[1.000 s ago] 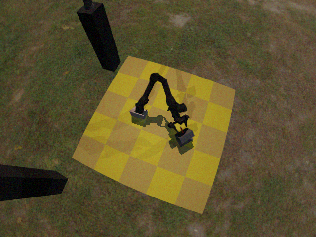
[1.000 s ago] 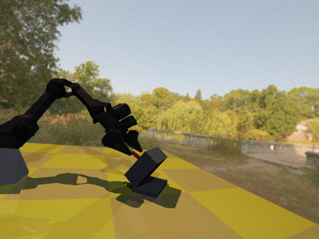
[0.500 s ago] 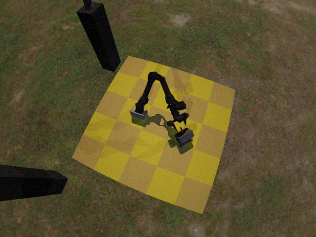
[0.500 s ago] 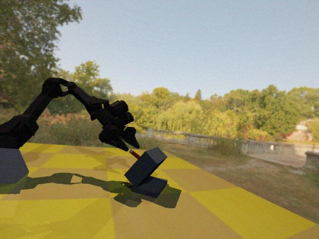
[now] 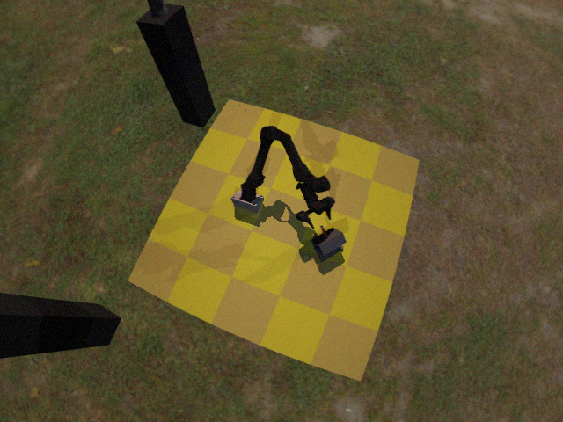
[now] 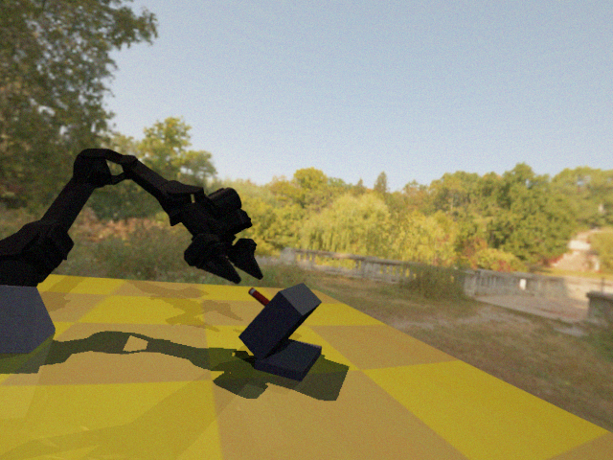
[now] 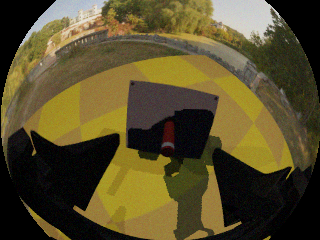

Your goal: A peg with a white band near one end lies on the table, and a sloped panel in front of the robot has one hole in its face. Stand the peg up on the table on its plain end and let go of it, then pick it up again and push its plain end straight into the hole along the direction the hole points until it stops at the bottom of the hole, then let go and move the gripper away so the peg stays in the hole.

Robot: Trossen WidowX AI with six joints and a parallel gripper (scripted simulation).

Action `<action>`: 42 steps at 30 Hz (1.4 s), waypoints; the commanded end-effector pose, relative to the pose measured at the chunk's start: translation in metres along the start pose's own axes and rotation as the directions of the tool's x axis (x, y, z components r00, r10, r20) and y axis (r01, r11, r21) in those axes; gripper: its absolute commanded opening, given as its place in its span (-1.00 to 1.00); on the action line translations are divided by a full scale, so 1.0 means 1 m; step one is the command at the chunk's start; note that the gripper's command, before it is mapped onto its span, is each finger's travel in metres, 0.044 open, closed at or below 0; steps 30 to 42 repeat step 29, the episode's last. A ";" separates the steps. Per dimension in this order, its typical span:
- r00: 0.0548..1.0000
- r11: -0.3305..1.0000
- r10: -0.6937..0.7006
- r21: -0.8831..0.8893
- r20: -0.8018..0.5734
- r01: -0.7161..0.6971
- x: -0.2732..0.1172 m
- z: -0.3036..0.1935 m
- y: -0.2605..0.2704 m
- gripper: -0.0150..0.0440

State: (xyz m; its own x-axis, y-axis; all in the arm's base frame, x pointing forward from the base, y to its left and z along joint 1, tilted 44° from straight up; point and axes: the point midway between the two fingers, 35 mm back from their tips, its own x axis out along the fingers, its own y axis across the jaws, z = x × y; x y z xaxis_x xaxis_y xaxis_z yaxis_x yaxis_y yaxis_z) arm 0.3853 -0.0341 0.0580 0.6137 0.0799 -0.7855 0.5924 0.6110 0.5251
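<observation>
The red peg (image 5: 323,230) (image 6: 259,295) (image 7: 169,134) sticks out of the face of the sloped panel (image 5: 331,245) (image 6: 280,319) (image 7: 150,105), tilted, with its white-banded end outward. Its other end is hidden inside the panel, so how deep it sits cannot be seen. My gripper (image 5: 322,221) (image 6: 251,281) (image 7: 168,147) is wide open and empty. It stands back from the peg's banded end, up the slope of the peg's axis, and in the top and exterior views its fingertips do not touch the peg.
The panel stands on a dark base block (image 6: 289,358) on the yellow and tan checkered table (image 5: 300,327) (image 6: 405,396). The arm's base (image 5: 247,207) (image 6: 22,319) stands on the table too. Two black posts (image 5: 179,68) (image 5: 54,324) stand outside the table's edge.
</observation>
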 end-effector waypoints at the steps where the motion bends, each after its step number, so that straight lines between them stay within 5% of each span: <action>1: 1.000 1.000 0.004 -0.004 0.003 -0.004 -0.007 0.001 0.001 1.00; 42: 1.000 1.000 0.003 0.000 0.006 -0.003 -0.040 0.000 0.000 1.00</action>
